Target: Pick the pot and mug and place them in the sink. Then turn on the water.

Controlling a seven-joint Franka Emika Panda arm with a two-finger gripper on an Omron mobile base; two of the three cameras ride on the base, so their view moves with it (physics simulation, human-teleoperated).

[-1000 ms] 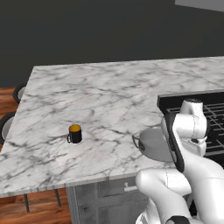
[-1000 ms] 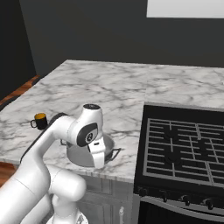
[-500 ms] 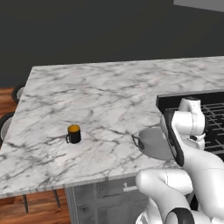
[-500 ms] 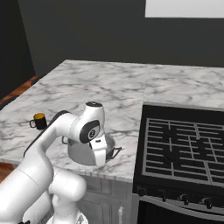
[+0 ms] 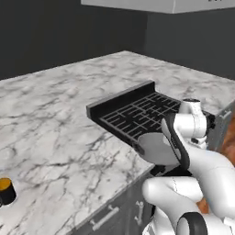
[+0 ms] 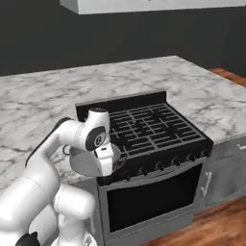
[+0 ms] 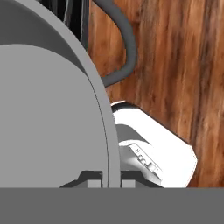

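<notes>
- Pot [image 5: 156,149] is up in the air, off the tabletop [image 5: 59,114], hanging at the front edge of the stove [image 6: 149,127].
- The gripper [image 7: 105,177] has its jaws clamped on the pot's thin rim: in the hand view one fingertip [image 7: 92,178] sits inside the wall and the other outside, with the rim squeezed between them.
- From the right base view the pot [image 6: 89,161] hangs just beside the stove's front left corner, partly over the front of the tabletop, right under the arm's wrist.
- From the left base view, the pot is level, its round open top facing up, with the arm wrapped around its right side.
- Hand view: the pot [image 7: 48,109] takes up the left half, one loop handle [image 7: 124,52] curving off the rim at the top.
- Beside the pot in that view lies the wooden floor [image 7: 175,65].
- Mug [image 5: 5,192] is well apart from the stove, far down the tabletop, standing upright near its front edge, orange top showing.
- The stove's black grates [image 5: 137,114] sit just behind the pot; the oven door [image 6: 153,197] and knobs lie below them.
- A pale cabinet [image 6: 144,6] runs along the top, well above the stove.
</notes>
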